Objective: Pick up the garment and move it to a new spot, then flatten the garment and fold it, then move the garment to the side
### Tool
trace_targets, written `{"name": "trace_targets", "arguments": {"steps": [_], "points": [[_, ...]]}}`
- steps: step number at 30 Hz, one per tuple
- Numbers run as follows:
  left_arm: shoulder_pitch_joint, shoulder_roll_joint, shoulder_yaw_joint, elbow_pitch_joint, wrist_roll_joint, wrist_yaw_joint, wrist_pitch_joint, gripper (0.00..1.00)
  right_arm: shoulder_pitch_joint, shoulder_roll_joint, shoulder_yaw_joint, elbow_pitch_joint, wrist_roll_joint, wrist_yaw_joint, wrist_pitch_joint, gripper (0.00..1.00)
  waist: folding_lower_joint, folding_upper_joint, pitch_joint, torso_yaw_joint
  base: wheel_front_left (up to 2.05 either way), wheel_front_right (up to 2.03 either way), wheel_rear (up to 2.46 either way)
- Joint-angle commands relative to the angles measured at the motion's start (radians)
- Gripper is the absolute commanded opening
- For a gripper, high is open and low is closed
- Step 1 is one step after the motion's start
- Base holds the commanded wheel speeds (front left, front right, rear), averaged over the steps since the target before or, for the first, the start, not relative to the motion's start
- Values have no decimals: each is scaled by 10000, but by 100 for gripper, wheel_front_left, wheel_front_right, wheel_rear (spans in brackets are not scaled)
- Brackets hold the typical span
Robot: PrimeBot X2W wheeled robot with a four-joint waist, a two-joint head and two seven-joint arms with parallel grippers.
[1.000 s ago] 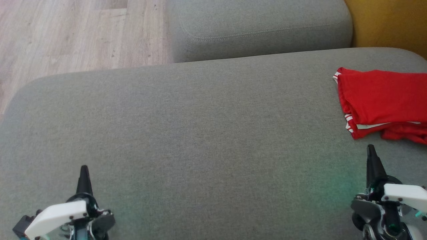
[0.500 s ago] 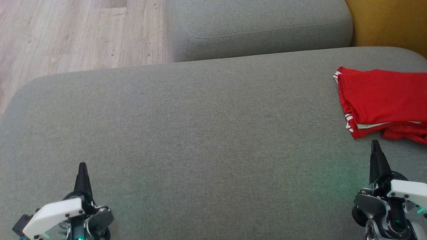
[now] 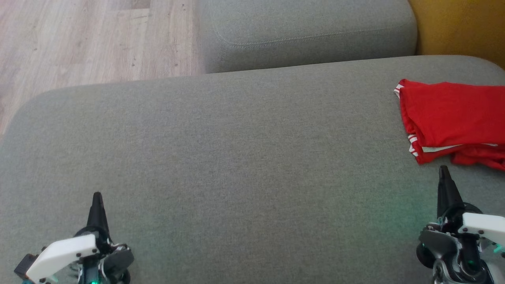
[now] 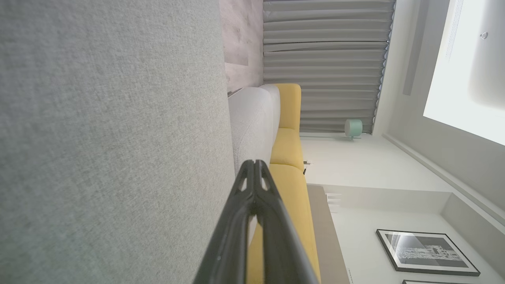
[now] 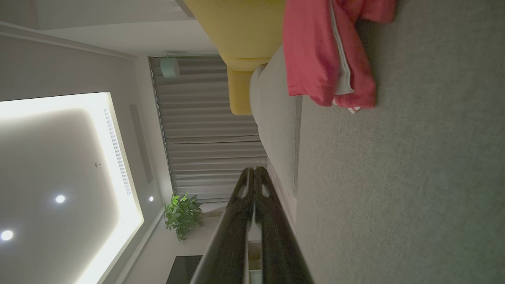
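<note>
Your garment is red with white trim, folded, lying flat at the far right of the grey seat cushion. Its right side runs out of the head view. Nothing is holding it.

Right hand: low at the near right, over the cushion. Tip sits just near of the garment's near edge, close but apart as far as the head view lets you judge. Right wrist view shows both fingers pressed together, tips meeting, nothing between them.

Left hand: near left, over bare cushion, well apart from the garment. Left wrist view shows its fingers pressed together too, empty.

Around the seat cushion you've got a second grey cushion on the far side, wood floor far left and yellow upholstery far right. The wrist views also pick up grey curtains, a potted plant and a framed picture.
</note>
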Motion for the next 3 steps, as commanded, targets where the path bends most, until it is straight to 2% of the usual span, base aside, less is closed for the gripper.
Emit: {"name": "trace_targets", "arguments": {"steps": [1, 3], "points": [[-495, 98, 371, -282, 58, -67, 38, 0, -501, -110, 166, -380, 4, -7, 55, 0, 0, 0, 0, 0, 0, 0, 0], [-495, 93, 378, -282, 64, -67, 44, 0, -502, -105, 160, -380, -1, -7, 60, 0, 0, 0, 0, 0, 0, 0, 0]]}}
